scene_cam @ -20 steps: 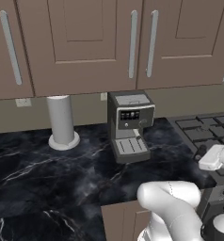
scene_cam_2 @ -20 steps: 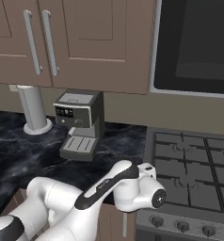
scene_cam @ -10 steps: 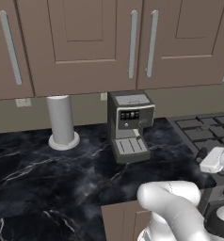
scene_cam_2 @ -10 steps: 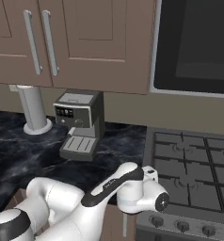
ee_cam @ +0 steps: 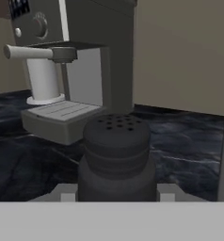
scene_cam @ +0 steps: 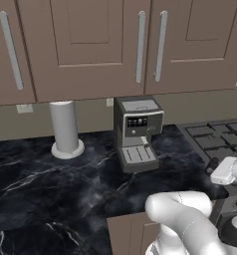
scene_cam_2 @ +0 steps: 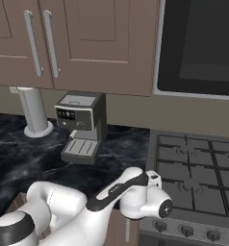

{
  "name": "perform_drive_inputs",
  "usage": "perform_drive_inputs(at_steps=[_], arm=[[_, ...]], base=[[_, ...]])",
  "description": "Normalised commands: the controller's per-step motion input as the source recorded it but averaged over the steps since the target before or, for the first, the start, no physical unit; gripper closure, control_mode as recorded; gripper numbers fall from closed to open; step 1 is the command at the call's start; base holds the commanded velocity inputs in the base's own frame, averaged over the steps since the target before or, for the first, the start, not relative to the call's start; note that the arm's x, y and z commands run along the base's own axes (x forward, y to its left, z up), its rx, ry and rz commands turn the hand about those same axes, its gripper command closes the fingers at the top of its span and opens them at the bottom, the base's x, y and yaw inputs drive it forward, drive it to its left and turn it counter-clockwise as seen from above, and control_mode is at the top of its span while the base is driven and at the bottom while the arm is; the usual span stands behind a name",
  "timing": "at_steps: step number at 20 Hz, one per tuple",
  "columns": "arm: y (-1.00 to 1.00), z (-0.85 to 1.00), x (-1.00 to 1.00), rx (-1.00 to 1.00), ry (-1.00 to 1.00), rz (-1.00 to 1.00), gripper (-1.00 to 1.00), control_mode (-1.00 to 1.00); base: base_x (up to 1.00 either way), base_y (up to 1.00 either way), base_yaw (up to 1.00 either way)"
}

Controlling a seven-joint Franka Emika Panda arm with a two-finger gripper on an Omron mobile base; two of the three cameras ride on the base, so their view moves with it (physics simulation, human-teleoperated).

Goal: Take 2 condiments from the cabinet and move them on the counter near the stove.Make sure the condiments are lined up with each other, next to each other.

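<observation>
Wrist has swung right toward the stove since a second ago. Gripper stays clamped on a dark shaker, low over the counter near the coffee machine. Placement likely next.

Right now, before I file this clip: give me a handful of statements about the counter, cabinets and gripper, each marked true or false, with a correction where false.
1. The gripper is shut on a dark shaker with a perforated top. True.
2. The wall cabinet doors are swung open. False: all the doors seen from the base are closed.
3. The coffee machine stands on the black counter, to the left of the stove. True.
4. A red squeeze bottle sits beside the coffee machine. False: what stands next to it is a grey cylinder on a round base.
5. The shaker lies toppled on the stove grates. False: it is upright between the fingers, over the counter.
</observation>
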Motion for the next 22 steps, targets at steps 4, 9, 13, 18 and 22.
perform_drive_inputs(at_steps=[4, 9, 13, 18, 22], arm=[[0.0, -0.12, 0.13, 0.0, -0.02, 0.0, 1.0, -1.0], [0.0, -0.14, 0.11, 0.0, -0.03, 0.0, 1.0, -1.0], [0.0, -0.16, 0.18, 0.0, -0.02, 0.0, 1.0, -1.0], [0.0, -0.11, 0.16, 0.0, -0.05, 0.0, -1.0, -1.0], [-0.02, -0.04, 0.05, 0.0, 0.0, 0.0, -1.0, -1.0]], base=[[0.0, 0.0, 0.0], [0.0, 0.0, 0.0], [0.0, 0.0, 0.0], [0.0, 0.0, 0.0], [0.0, 0.0, 0.0]])
